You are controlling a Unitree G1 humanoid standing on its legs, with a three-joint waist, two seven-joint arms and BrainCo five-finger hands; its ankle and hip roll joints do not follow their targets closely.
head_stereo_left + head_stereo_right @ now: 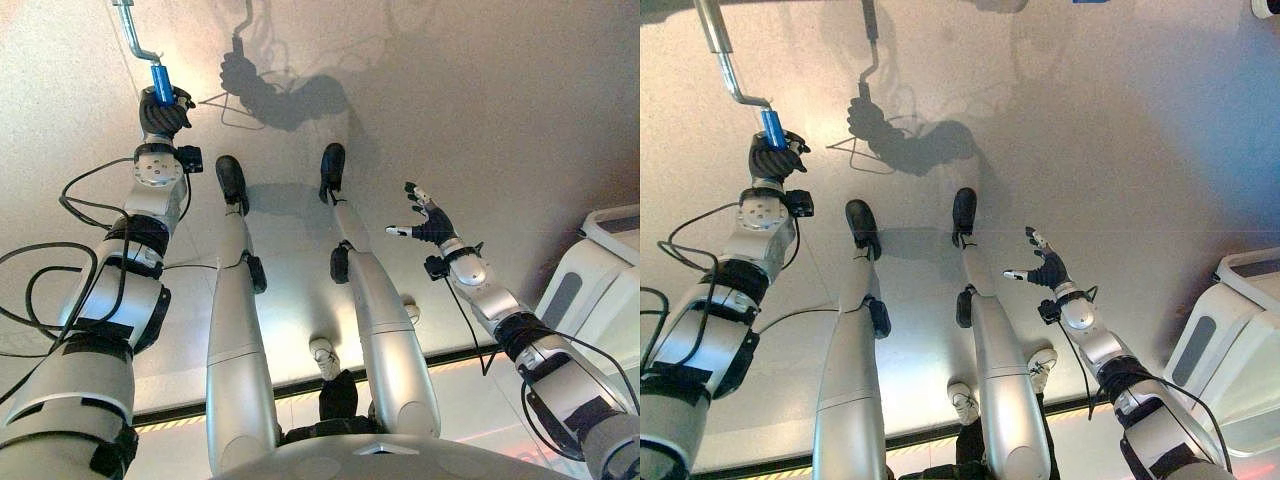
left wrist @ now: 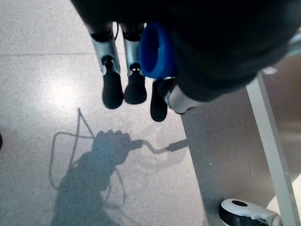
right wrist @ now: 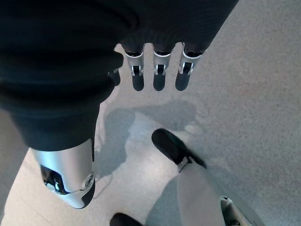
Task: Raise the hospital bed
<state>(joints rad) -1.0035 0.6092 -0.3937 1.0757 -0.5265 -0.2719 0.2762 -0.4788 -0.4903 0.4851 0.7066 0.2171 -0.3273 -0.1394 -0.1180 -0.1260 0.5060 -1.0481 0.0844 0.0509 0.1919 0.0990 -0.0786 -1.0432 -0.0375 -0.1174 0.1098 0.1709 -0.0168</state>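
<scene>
Pale speckled floor (image 1: 480,110) stretches beneath the scene. Right hand (image 1: 430,222) hovers low at the right, fingers spread, holding nothing. Farther out, left hand (image 1: 163,112) wraps its fingers round the blue grip (image 1: 161,84) of a bent metal crank handle (image 1: 728,62), its shaft running up and away.

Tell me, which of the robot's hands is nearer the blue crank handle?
The left. The left hand has its fingers curled round the blue handle. The right hand hangs open over the floor, far off on the robot's other side.
</scene>
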